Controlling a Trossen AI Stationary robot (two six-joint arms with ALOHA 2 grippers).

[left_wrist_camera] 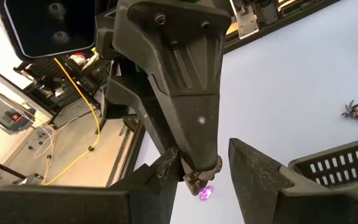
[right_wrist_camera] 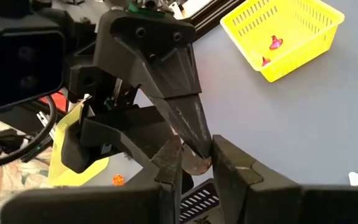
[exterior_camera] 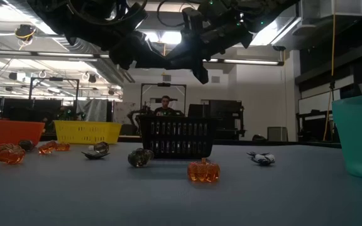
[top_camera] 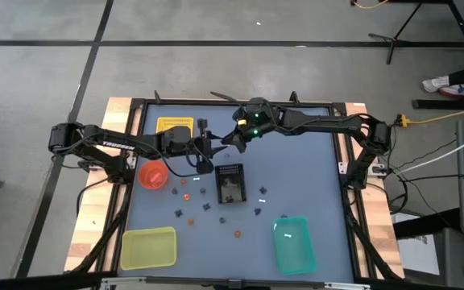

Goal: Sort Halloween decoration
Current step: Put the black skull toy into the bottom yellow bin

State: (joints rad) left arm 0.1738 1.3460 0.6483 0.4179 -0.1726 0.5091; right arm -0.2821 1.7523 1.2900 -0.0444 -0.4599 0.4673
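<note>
Meeting in mid-air above the table (top_camera: 312,169), just on the far side of the black basket (top_camera: 230,183), the two end effectors look to be handing over one small trinket (right_wrist_camera: 196,165). The right end effector (right_wrist_camera: 196,167) pinches that brownish piece with its fingers nearly closed on it. The left end effector (left_wrist_camera: 205,177) has its fingers parted around the other's tip, where a tiny purple-lit bit (left_wrist_camera: 204,192) shows in the gap; I cannot tell whether it grips anything.

The risk, as I judge it, lies in timing: if one side lets go before the other has a firm pinch, the trinket falls, and it may roll or land in the black basket, whether or not it belongs there. The close fingertips could also knock together.

The rest of the decorations (top_camera: 208,206) lie scattered on the table nearer the camera, between the orange bowl (top_camera: 152,175) and the teal bin (top_camera: 294,243), well below both end effectors, with some already in the yellow basket (top_camera: 175,126)
</note>
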